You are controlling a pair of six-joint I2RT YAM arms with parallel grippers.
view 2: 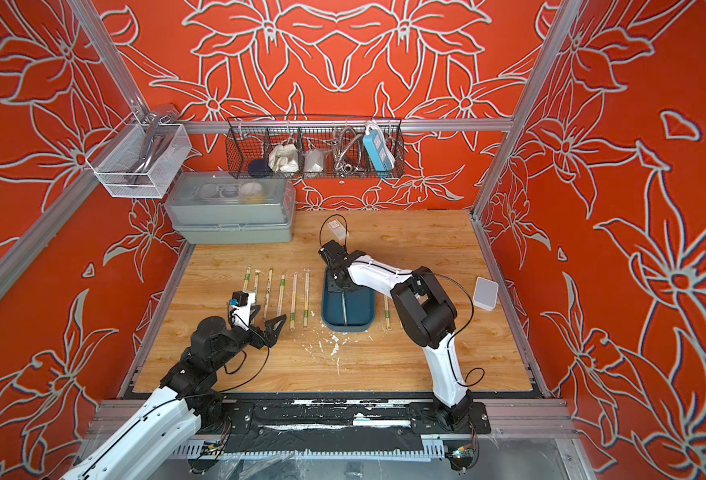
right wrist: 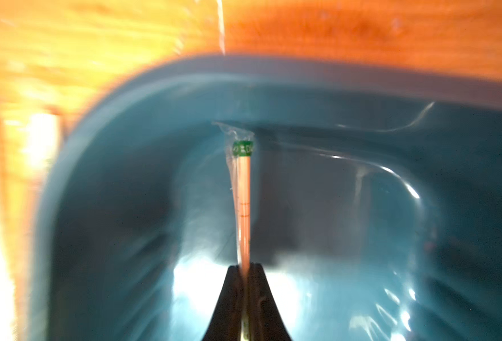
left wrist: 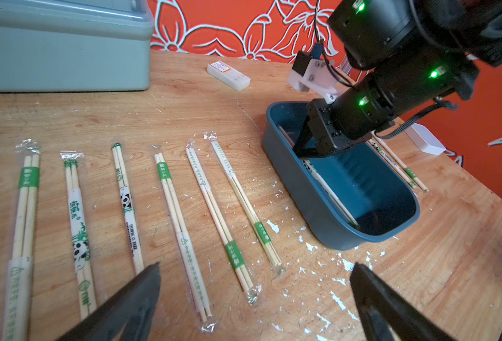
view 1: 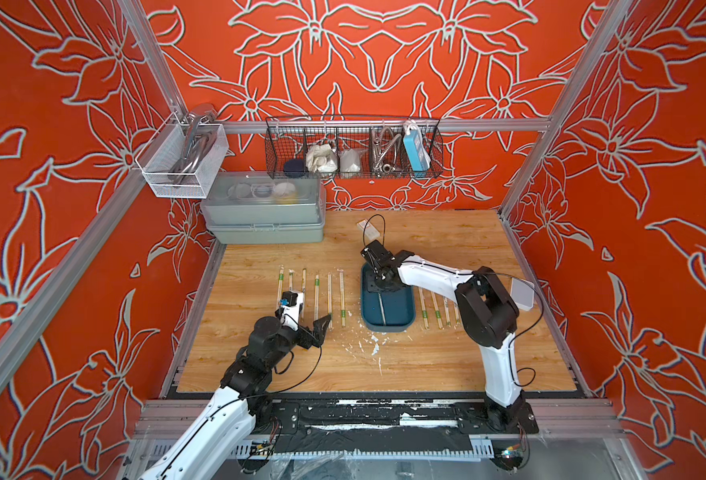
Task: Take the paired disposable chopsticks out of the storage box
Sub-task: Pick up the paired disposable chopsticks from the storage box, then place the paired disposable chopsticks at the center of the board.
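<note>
Inside the shallow teal-blue plastic storage box [right wrist: 155,79], the right end effector [right wrist: 245,267] is pinched shut on one sleeved pale-wood chopstick pair [right wrist: 244,192] with a green band. The pair lies within the box walls. The left end effector [left wrist: 257,267] is spread wide and empty above the wooden worktop [left wrist: 421,265], near six laid-out pairs [left wrist: 170,200].

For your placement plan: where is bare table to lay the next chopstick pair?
Free: the table's front strip, before the storage box; the back right, beyond the white box. Crowded: six chopstick pairs left of the storage box, four pairs right.
</note>
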